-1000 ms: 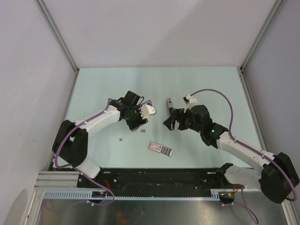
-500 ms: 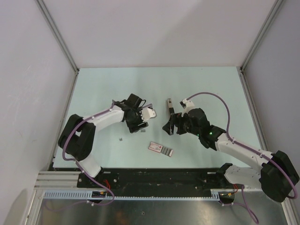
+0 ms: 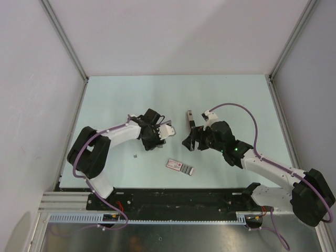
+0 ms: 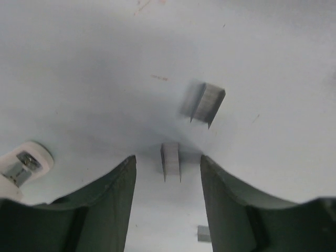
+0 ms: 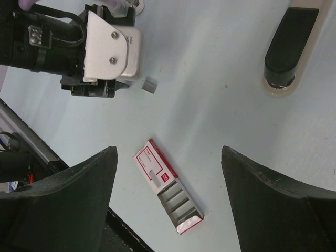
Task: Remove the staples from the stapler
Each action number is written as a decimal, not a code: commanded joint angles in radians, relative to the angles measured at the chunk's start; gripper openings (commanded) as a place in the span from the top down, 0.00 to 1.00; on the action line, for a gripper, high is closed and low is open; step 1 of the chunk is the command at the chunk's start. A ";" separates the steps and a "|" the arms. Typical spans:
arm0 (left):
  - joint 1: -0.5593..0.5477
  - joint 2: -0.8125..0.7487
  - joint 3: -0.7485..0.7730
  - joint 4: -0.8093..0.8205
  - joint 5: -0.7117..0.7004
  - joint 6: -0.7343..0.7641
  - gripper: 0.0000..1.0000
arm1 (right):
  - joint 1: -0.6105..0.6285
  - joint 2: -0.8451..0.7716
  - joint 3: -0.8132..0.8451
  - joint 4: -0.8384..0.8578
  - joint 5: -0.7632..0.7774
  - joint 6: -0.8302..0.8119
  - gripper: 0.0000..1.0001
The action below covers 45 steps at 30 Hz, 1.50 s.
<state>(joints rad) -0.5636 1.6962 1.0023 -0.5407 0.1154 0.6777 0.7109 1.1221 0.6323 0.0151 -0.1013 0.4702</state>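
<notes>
Beneath spread left gripper [image 4: 168,158], loose staples [image 4: 170,167]

Dull grey metal staples [image 4: 206,103]; matt table [image 4: 89,68]

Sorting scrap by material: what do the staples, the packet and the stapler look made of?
The staples: likely metal, dull grey with fine ribbing like wires laid side by side. The packet: apparently printed card, matte red-and-white, with cut-out windows. The stapler: probably plastic, a smooth black top over a pale base; any metal inside cannot be seen.
</notes>
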 commanded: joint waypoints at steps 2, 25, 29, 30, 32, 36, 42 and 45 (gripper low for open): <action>-0.018 0.017 -0.022 0.030 -0.006 -0.009 0.51 | -0.007 -0.001 -0.002 0.044 -0.015 0.005 0.17; -0.025 -0.054 0.002 0.024 0.003 -0.054 0.99 | -0.037 -0.029 0.001 0.067 -0.072 0.000 0.23; -0.020 -0.135 0.106 -0.024 0.074 -0.115 1.00 | -0.062 -0.069 0.019 0.060 -0.101 -0.021 0.18; -0.016 -0.152 0.152 -0.037 0.105 -0.139 1.00 | -0.066 -0.078 0.027 0.060 -0.109 -0.028 0.16; -0.001 -0.184 0.230 -0.055 0.189 -0.199 1.00 | -0.078 -0.089 0.043 0.063 -0.129 -0.040 0.13; 0.046 -0.212 0.403 -0.074 0.429 -0.351 1.00 | -0.089 -0.098 0.082 0.088 -0.175 -0.053 0.09; 0.110 -0.145 0.597 -0.073 0.800 -0.636 1.00 | -0.107 -0.099 0.125 0.188 -0.280 -0.025 0.07; 0.127 -0.078 0.689 -0.064 0.965 -0.793 1.00 | -0.118 -0.111 0.137 0.258 -0.305 0.004 0.07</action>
<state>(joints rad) -0.4557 1.5383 1.5921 -0.5934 0.7540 0.1650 0.6098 1.0439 0.7147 0.1299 -0.3317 0.4442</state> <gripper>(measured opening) 0.110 0.929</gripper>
